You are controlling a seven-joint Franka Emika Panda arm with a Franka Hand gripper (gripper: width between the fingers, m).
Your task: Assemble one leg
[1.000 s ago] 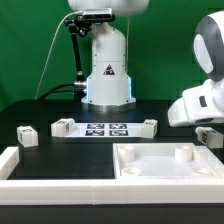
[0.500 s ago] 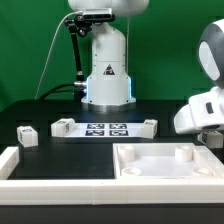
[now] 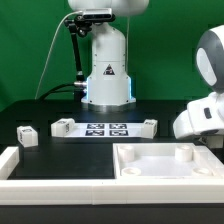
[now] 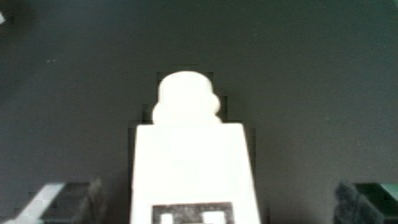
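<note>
Table (image 3: 40,112): dark, bare strip open behind the marker board (image 3: 105,128) and out to the exterior view's left of it. Far side taken by robot base (image 3: 108,70), straight behind the marker board. Near side walled off: white tray-like panel (image 3: 165,180) in front of the marker board toward the exterior view's right, white rail (image 3: 40,186) in front toward the exterior view's left. Wide dark gap between the rail's left end and panel.

Arm wrist housing (image 3: 200,115) low over the table, well to the exterior view's right of the marker board, just behind the panel's far corner, cut by the frame edge.

Count, exterior view: 4 loose white blocks with tags, one partly hidden by the wrist housing. Left-end block (image 3: 63,126) and right-end block (image 3: 148,126) just beside the marker board, one per end. Outer block (image 3: 26,134) further to the exterior view's left, clear table all round.

Wrist view: the leg (image 4: 191,150) flat on the table under the gripper (image 4: 217,202), tagged end between the fingers (image 4: 63,202), rounded peg (image 4: 183,95) on the far end. Gripper spread wide, dark gap on both sides of the leg, no contact. This leg only partly made out in the exterior view, mostly hidden behind the wrist housing.
</note>
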